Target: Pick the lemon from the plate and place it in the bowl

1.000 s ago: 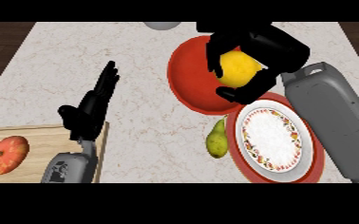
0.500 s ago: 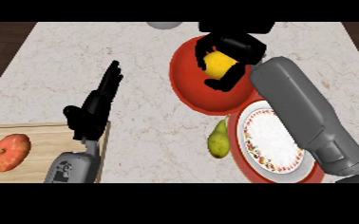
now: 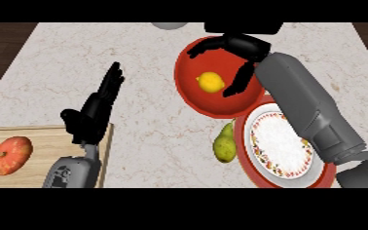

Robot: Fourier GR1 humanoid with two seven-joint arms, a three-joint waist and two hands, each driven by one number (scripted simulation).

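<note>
The yellow lemon (image 3: 210,82) lies inside the red bowl (image 3: 193,96), a little left of its middle. My right hand (image 3: 240,53) hovers over the bowl's far side, open, with its fingers spread around the lemon and apart from it. The red-rimmed patterned plate (image 3: 282,145) sits just right of and nearer than the bowl; my right forearm crosses above its upper part. My left hand (image 3: 95,108) rests open at the left, fingers pointing up.
A green pear (image 3: 226,144) lies on the counter against the plate's left rim. A wooden cutting board (image 3: 43,151) at the lower left carries a red apple (image 3: 13,154). A grey round object (image 3: 168,25) peeks in at the top edge.
My right hand was curled round the lemon above the bowl; it has since opened and the lemon now lies in the bowl. The forearm has swung over the plate. My left hand stayed still.
</note>
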